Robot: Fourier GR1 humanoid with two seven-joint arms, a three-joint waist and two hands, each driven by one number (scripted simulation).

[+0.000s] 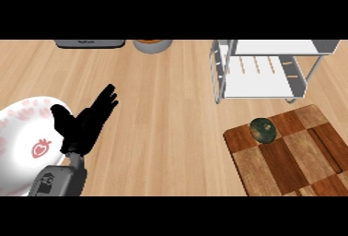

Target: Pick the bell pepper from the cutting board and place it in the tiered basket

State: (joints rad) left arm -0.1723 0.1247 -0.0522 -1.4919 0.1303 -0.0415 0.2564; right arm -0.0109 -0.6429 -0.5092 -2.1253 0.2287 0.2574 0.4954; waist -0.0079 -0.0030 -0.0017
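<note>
- At seven o'clock, the black left hand (85,122) rises on its grey forearm, fingers straight and spread, holding nothing; just beside it, at nine o'clock, lies a white round plate with pink strawberry prints (24,138)
- At four o'clock sits the checkered brown wooden cutting board (292,159); the dark green bell pepper (262,129) rests on its upper-left corner
- At one o'clock stands the white wire tiered basket (262,90), apart from the pepper
- At twelve o'clock, a grey bowl (152,45) and a dark grey flat appliance (90,44) meet the far edge

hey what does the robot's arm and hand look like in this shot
Only the left hand shows: all black, with slim fingers and a thumb. It sits on a grey, boxy forearm with a small dark marking on its side, joined by a narrow wrist. No cables are visible. The right arm is out of view.
</note>
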